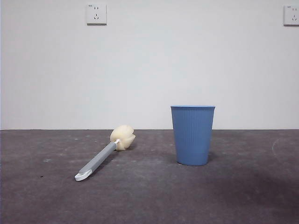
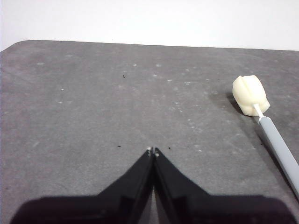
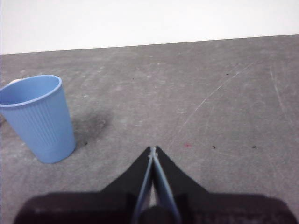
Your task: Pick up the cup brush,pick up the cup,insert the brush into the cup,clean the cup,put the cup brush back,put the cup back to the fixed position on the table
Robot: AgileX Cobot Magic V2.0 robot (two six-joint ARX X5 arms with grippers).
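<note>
1. On the dark grey speckled table [image 1: 243, 196], the slim grey-handled cup brush [image 1: 100, 157] lay flat, its cream-yellow sponge head toward the wall, white looped end nearest the camera.
2. Near it, apart, the light blue ribbed plastic cup [image 1: 192, 135] stood upright.
3. The left gripper [image 2: 153, 150] hovered clenched and empty, well apart from the brush.
4. The right gripper [image 3: 153, 149] was likewise clenched, holding nothing, apart from the cup.

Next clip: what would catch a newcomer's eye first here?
The blue cup stands upright on the grey table, right of centre in the front view. Left of it, apart, lies the brush, sponge head toward the wall. The left gripper and right gripper are shut and hold nothing, each clear of both items.
</note>
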